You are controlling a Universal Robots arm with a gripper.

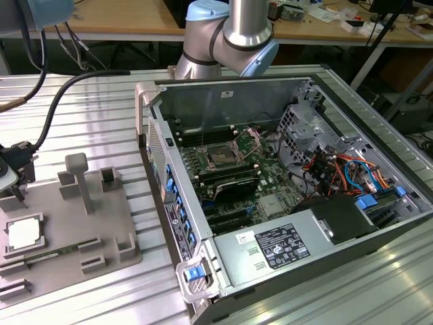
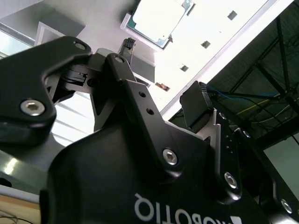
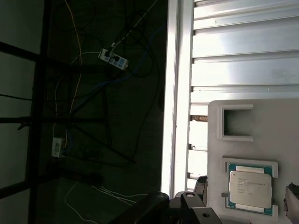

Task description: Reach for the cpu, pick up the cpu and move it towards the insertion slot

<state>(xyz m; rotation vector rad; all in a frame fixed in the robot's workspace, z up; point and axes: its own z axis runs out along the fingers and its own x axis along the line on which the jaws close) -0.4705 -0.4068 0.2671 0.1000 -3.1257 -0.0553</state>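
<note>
End effector (image 2: 161, 70): jaws apart, empty, held near cpu (image 2: 156, 18) seated in grey tray (image 1: 115, 217). Reach step judged in hand; squared alignment on thin chip edges judged required.

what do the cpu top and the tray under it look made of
The cpu top looks like silvery metal, pale and bright, with a green board rim. The tray is probably matte grey plastic: dull, uniform colour, blocky recesses and posts.

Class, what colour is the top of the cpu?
The cpu is silvery, green-rimmed; first wrist view best.
</note>
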